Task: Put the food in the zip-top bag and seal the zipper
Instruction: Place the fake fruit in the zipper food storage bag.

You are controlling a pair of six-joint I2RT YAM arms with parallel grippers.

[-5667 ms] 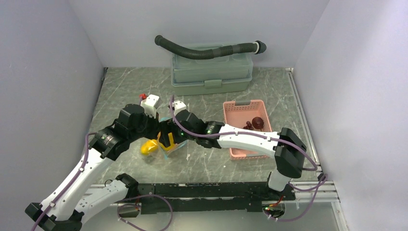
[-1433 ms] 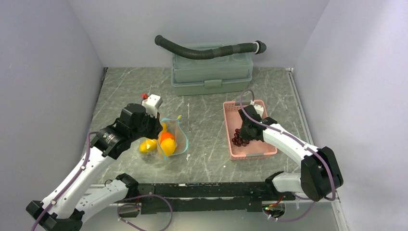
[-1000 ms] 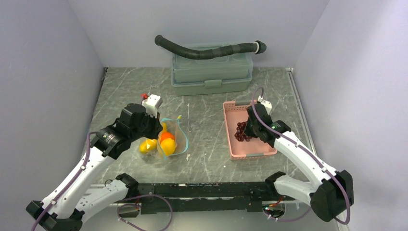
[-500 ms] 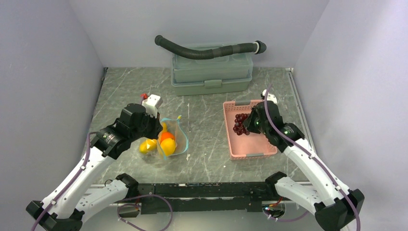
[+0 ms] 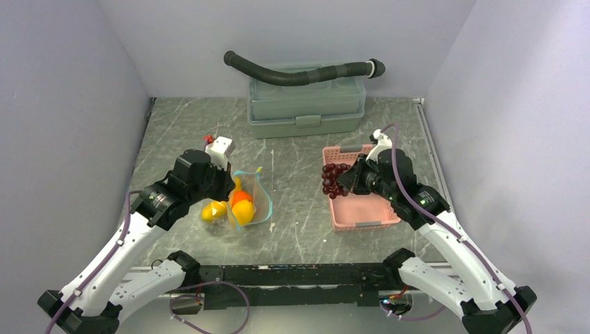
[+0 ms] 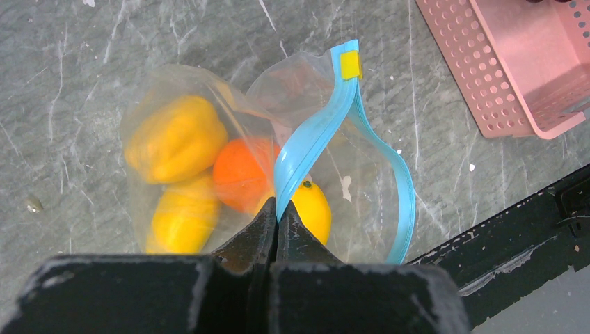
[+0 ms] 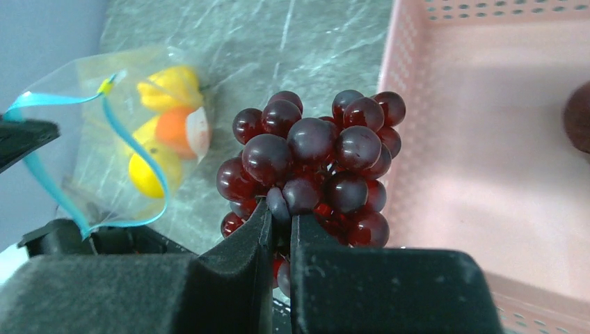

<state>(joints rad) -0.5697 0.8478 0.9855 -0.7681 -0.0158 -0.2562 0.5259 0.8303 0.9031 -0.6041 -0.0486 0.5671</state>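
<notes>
Right end effector (image 7: 280, 212) clamped on dark purple grape bunch (image 7: 313, 156), held above left rim of pink slotted plastic basket (image 7: 452, 174). Left end effector (image 6: 277, 217) pinched shut on teal-blue zipper strip (image 6: 313, 132) of clear floppy zip-top bag (image 6: 348, 188) on desk (image 5: 299, 229); yellow lemon-like pieces (image 6: 177, 139), orange ball (image 6: 240, 174) inside.

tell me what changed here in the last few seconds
The right gripper left the bag, went to the pink basket, closed on the grape bunch and lifted it leftward over the basket's left rim, toward the bag. The left gripper stayed clamped on the blue zipper strip, and the lemons and orange stayed inside the bag.
</notes>
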